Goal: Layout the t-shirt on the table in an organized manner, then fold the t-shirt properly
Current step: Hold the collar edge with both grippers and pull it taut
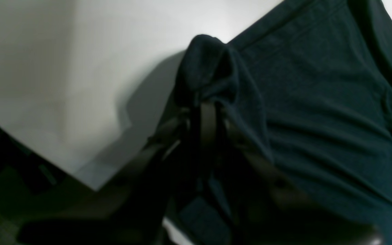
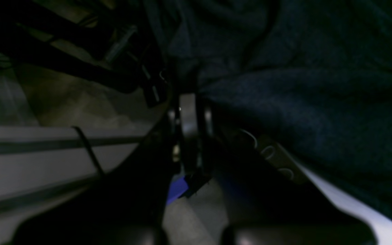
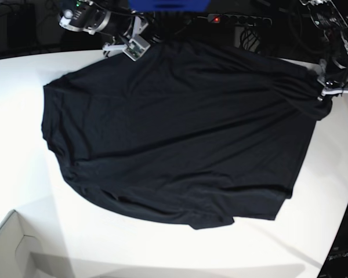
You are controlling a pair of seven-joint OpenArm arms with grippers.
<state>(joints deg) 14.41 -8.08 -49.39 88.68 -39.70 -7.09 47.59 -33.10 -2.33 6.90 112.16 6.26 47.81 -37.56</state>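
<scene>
I see the t-shirt (image 3: 174, 133) spread across the white table (image 3: 162, 249), dark clutter behind. Left tool (image 1: 209, 105) and right tool (image 2: 191, 102) each pinch its fabric; fingertips buried.

Honestly the right wrist view was mostly murk: the right gripper (image 2: 189, 112) was blurry, and its fingertips vanished into the t-shirt (image 2: 301, 102). In the left wrist shot, bunched cloth swallowed the left gripper (image 1: 209, 109) tips. The base view cropped both arms.
</scene>
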